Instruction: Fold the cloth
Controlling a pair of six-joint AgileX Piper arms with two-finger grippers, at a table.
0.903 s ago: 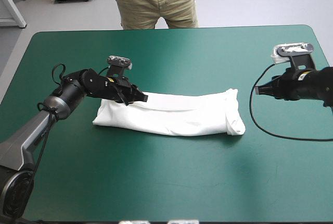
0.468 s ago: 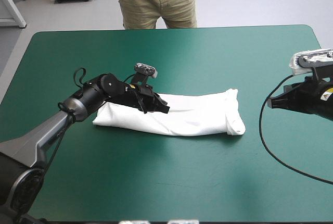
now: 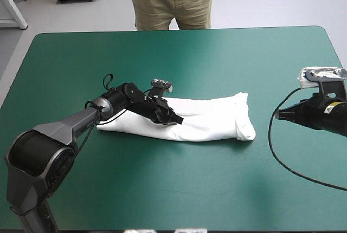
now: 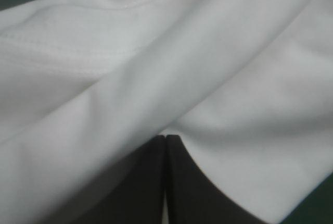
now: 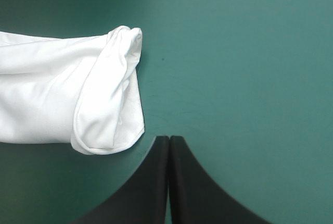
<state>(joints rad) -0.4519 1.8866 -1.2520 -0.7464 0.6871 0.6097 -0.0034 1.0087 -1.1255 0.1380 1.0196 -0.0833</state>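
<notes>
Found the T-shirt (image 3: 211, 119) folded lengthwise into a long white band, laid across the middle of the teal-green table cover (image 3: 173, 189), running left to right, well clear of every edge.

Placed the left gripper (image 3: 176, 119) low over the band, left of its middle. Read its black fingers (image 4: 182, 182) as closed to one pointed arch, tips down on the cloth. Saw no fold caught between them. Noted a stitched hem line (image 4: 78, 47) and a long soft ridge ahead of the tips.

Placed the right gripper (image 3: 277, 115) off the cloth, apart from the band's right end, above bare cover. Read its fingers likewise as pressed together, with nothing held. Saw from its wrist the rolled, tucked right end (image 5: 109, 104) of the band ahead and to one side.

Judged the step in hand: lengthwise folds done, closed left tips pressing or smoothing the top layer. Judged the crosswise fold as not yet made.

Judged the next move: open the fingers, pinch one end of the band through all layers, lift and carry it over onto the other end. Expect the loose top layer to slide if pinched shallow.

Looked for brands, labels, writing: none legible in any view.
</notes>
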